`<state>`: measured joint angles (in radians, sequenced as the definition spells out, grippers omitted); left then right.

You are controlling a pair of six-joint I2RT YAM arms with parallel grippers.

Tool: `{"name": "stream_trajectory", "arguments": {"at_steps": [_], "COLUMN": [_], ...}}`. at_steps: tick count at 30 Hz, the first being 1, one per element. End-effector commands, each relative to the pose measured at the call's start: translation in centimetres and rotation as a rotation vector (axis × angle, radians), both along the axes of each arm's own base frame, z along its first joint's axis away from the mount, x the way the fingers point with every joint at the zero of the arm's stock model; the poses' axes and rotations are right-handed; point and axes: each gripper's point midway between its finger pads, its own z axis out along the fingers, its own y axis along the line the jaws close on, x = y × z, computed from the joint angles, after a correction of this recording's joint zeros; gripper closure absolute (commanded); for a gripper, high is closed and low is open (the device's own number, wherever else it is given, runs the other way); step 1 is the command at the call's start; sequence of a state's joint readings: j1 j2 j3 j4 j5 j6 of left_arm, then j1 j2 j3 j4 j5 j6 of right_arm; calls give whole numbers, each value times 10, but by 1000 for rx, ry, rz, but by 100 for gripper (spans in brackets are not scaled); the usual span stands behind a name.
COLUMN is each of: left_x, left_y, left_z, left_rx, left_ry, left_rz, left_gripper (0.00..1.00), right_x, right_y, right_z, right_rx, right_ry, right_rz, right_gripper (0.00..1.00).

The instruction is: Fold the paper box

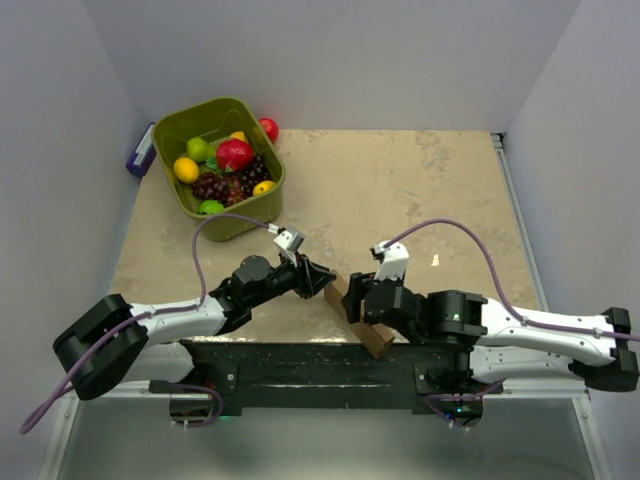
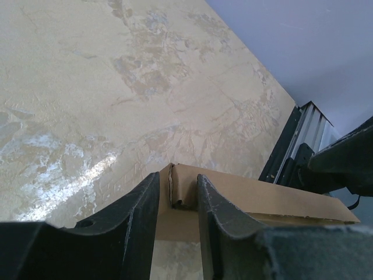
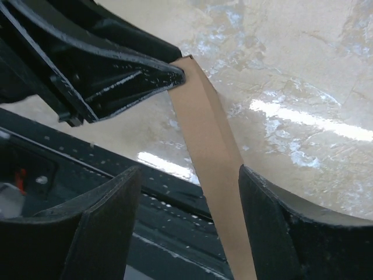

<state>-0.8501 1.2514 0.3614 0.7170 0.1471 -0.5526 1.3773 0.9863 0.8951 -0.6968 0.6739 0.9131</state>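
Note:
The brown paper box [image 1: 377, 339] lies at the table's near edge, between my two grippers. My left gripper [image 1: 325, 280] is at the box's left end. In the left wrist view its fingers [image 2: 145, 204] pinch a folded corner of the box [image 2: 262, 198]. My right gripper [image 1: 355, 300] is over the middle of the box. In the right wrist view it [image 3: 189, 172] is wide open, and the narrow box [image 3: 213, 146] runs between its fingers, closer to the right finger [image 3: 274, 216]. The left gripper [image 3: 178, 73] shows there at the box's far end.
A green basket [image 1: 160, 150] full of toy fruit stands at the back left, with a red ball [image 1: 269, 128] behind it and a blue object [image 1: 140, 155] to its left. The black base rail [image 1: 300, 362] runs just in front of the box. A metal rail [image 1: 520, 220] lines the table's right edge.

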Motion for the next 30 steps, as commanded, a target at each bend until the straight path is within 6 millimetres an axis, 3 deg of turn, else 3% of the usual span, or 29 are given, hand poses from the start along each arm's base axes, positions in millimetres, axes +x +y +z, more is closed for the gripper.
{"name": "stream_trajectory", "arguments": {"at_steps": [1,6,10,13,21,30], "left_x": [-13,-13,-12,-11,-9,-11], "left_y": [31,32,33,34,34,32], "left_z": [-68,-67,-67,-68,-66,-63], "left_rx": [229,233,241,249,249,246], "left_ry": [90,84,84,85,83,67], "left_rz": [21,22,28,36,41,28], "left_gripper": [64,65,65,65,65,66], "right_x": [-19,-36,-51,-61,-75,-63], "right_y": [-16,-49,-65,-80,-93,-77], "right_z": [2,-4,-18,-23,-31,-25], "right_rx": [109,175,136,79,33,86], "right_ry": [133,215,282,327,385,342], "right_rz": [4,-36,-16,-12,22,0], "right_gripper": [35,58,66,69,69,66]}}
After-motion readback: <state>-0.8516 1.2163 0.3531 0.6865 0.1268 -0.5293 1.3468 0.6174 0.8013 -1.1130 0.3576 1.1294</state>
